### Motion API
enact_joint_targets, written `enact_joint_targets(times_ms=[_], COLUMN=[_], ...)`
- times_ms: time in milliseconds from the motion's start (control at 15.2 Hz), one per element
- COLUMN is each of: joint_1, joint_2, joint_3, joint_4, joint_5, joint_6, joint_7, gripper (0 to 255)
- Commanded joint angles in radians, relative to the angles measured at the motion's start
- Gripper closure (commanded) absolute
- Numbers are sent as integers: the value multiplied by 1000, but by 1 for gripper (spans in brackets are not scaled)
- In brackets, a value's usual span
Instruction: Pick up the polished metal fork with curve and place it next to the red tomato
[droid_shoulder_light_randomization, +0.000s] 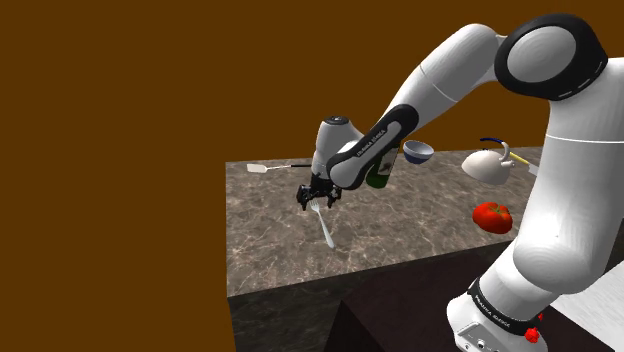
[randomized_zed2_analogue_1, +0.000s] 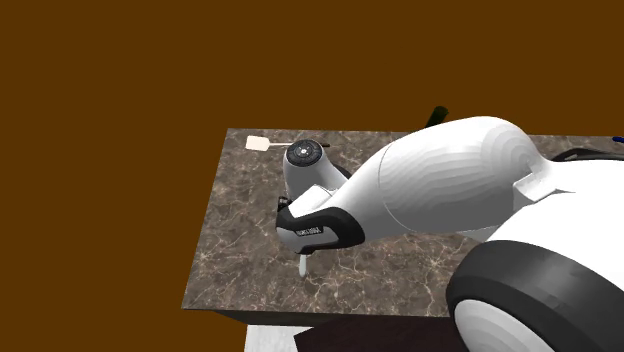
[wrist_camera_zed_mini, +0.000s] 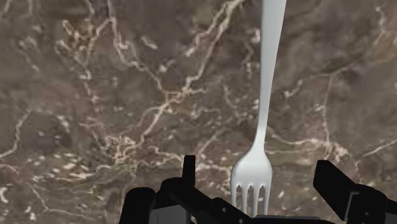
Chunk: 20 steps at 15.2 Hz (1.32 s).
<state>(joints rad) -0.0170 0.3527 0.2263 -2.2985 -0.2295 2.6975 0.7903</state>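
Note:
A pale metal fork (droid_shoulder_light_randomization: 326, 230) lies flat on the dark marble counter (droid_shoulder_light_randomization: 400, 225), its handle pointing toward the counter's front edge. My gripper (droid_shoulder_light_randomization: 318, 198) hangs low over the tine end. In the wrist view the fork (wrist_camera_zed_mini: 262, 114) has its tines between my fingers (wrist_camera_zed_mini: 188, 167), which stand apart without touching it; the gripper (wrist_camera_zed_mini: 254, 164) is open. The red tomato (droid_shoulder_light_randomization: 493, 216) sits on the counter far toward the shoulder view's right, close to my arm's base. In the second exterior view the fork's handle tip (randomized_zed2_analogue_1: 302, 266) pokes out below my arm.
A white teapot (droid_shoulder_light_randomization: 490, 163), a blue-rimmed bowl (droid_shoulder_light_randomization: 418, 152) and a green bottle (droid_shoulder_light_randomization: 380, 176) stand at the back of the counter. A white-headed spatula (droid_shoulder_light_randomization: 265, 168) lies at the back corner. The counter's edge drops off well to the left of the fork.

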Motion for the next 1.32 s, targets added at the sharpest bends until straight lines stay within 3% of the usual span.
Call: enact_joint_targets(times_ms=[0, 264, 330, 924, 1254], joint_1=[1, 1, 1, 1, -16], joint_2=[4, 4, 4, 4, -59], joint_3=[-1, -1, -1, -2, 22], joint_4=[2, 2, 2, 2, -3], joint_5=[-2, -2, -2, -2, 35], joint_6=[2, 2, 2, 2, -54], joint_7=[1, 1, 1, 1, -27], gripper=[0, 0, 255, 255, 255])
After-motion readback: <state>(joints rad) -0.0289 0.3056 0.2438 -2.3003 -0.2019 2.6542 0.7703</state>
